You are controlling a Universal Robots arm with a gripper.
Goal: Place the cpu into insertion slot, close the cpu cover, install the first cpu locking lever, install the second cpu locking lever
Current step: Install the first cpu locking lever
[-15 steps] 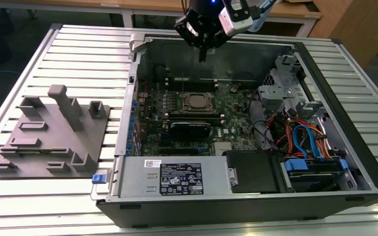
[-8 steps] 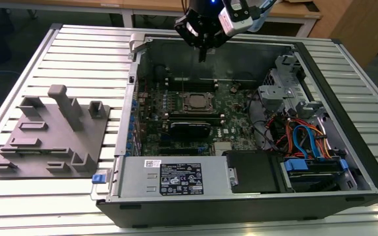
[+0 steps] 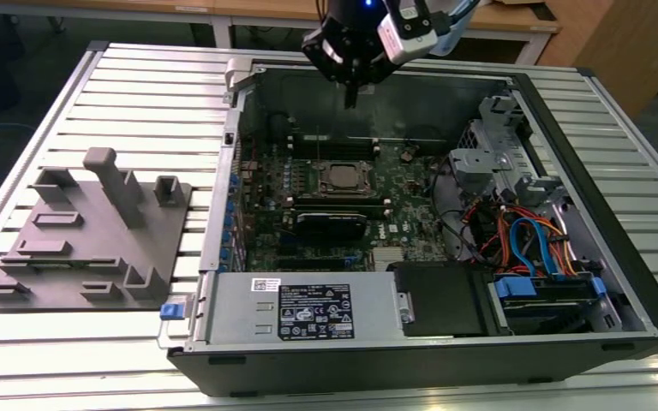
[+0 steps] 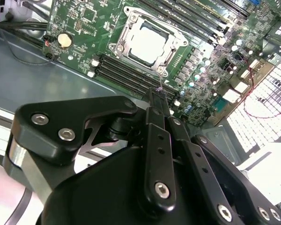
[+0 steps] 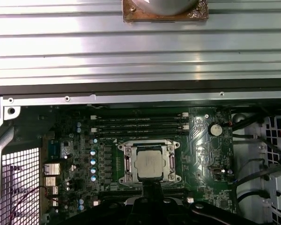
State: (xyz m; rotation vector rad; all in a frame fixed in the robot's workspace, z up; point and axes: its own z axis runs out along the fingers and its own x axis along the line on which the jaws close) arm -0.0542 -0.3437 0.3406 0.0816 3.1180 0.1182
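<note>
gripper point(image 3: 351, 101) hangs in the upper middle of the exterior view, above the far wall of the one open computer case point(image 3: 603, 257). its two fingers are pressed together into a single narrow tip, with nothing between them, as the second wrist view point(image 4: 158, 93) also shows. it touches nothing.

one cpu point(image 3: 338, 178) lies flat in its socket on the green motherboard point(image 3: 409, 214), near the frame's centre and well below the fingertips. both wrist views show its silver-grey top point(image 4: 147, 40) point(image 5: 148, 164). one cpu cover point(image 4: 123, 37) lies down around the chip's edges as a silvery frame. whether the levers are latched i cannot tell.

one black heatsink block point(image 3: 329, 224) sits just below the socket. one grey fixture plate point(image 3: 78, 248) lies at the left on the slatted table point(image 3: 134, 77). one round coin cell point(image 5: 216, 130) sits beside the socket.
</note>
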